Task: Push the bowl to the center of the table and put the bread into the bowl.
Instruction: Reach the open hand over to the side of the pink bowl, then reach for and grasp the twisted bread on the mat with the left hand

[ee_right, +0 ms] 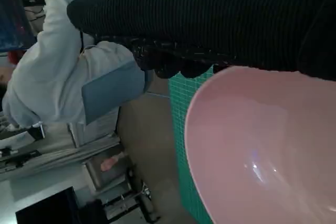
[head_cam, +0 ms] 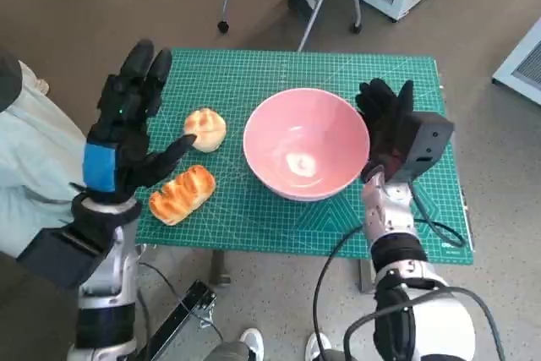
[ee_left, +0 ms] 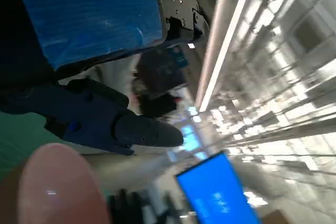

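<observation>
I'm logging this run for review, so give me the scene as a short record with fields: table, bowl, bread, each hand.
table: green cutting mat covers the top
bowl: pink bowl, empty, upright, near the middle of the mat
bread: round bun and long loaf, both on the mat beside the bowl on the robot's left, neither in it
left hand: left hand open, raised over the mat's left edge, fingers spread, holding nothing
right hand: right hand open against the bowl's right side, not gripping it
task state: no bread in bowl yet
</observation>
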Available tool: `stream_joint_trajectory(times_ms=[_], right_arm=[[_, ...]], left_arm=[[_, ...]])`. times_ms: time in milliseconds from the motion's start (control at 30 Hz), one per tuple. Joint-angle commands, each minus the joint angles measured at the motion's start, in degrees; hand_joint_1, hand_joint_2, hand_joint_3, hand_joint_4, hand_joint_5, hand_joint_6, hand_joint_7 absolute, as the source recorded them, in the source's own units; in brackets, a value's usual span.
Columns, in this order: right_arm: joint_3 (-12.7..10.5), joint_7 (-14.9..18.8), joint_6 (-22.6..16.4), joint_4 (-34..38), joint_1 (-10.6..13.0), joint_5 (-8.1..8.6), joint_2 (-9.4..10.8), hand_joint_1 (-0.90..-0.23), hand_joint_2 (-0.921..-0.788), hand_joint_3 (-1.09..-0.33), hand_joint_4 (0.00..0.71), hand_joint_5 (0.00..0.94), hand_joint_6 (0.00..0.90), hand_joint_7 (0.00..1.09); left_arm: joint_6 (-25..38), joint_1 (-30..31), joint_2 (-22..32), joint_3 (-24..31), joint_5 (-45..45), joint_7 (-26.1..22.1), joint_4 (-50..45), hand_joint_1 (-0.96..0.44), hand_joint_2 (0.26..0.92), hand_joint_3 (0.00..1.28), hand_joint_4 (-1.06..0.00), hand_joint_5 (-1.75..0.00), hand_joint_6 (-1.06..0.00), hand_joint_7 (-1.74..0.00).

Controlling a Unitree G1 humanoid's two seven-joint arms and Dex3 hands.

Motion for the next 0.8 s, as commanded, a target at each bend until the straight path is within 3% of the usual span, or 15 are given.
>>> stream_joint_trajectory(times_ms=[33, 333, 467, 633, 800], right_arm=[[1.0, 1.6, -4.1, -0.8, -0.2, -1.05, -1.2, -0.542, -0.921, -0.912, 0.270, 0.004, 0.031, 0.83], [4.6, 7.3, -18.5, -4.3, -0.7, -2.82, -3.4, -0.559, -0.921, -0.853, 0.311, 0.019, 0.016, 0.79], [5.6, 12.0, -26.2, -7.2, -0.3, -2.11, -4.2, -0.572, -0.921, -0.846, 0.334, 0.023, 0.046, 0.76], [7.7, 14.7, -35.7, -11.4, 1.0, -2.82, -5.0, -0.551, -0.921, -0.853, 0.366, 0.033, 0.066, 0.74], [8.9, 17.3, -40.4, -13.9, 1.9, -1.57, -5.1, -0.553, -0.921, -0.839, 0.372, 0.031, 0.069, 0.74]], left_arm=[[10.3, 4.8, 5.2, 0.3, 8.2, 0.8, -9.0, -0.49, 0.921, 0.16, -0.27, 0.00, -0.24, -0.20], [29.1, 8.6, 10.6, -2.0, 14.6, -3.4, -20.1, -0.46, 0.917, 0.06, -0.21, 0.00, -0.24, -0.16], [40.6, 8.3, 13.5, -4.5, 17.1, -7.1, -24.4, -0.43, 0.894, 0.01, -0.17, 0.00, -0.24, -0.12], [54.7, 5.6, 16.6, -10.6, 22.5, -10.7, -26.7, -0.42, 0.847, 0.00, -0.11, 0.00, -0.22, -0.09], [61.0, 3.6, 16.5, -15.6, 27.0, -10.3, -26.0, -0.43, 0.826, 0.00, -0.10, 0.00, -0.22, -0.06]])
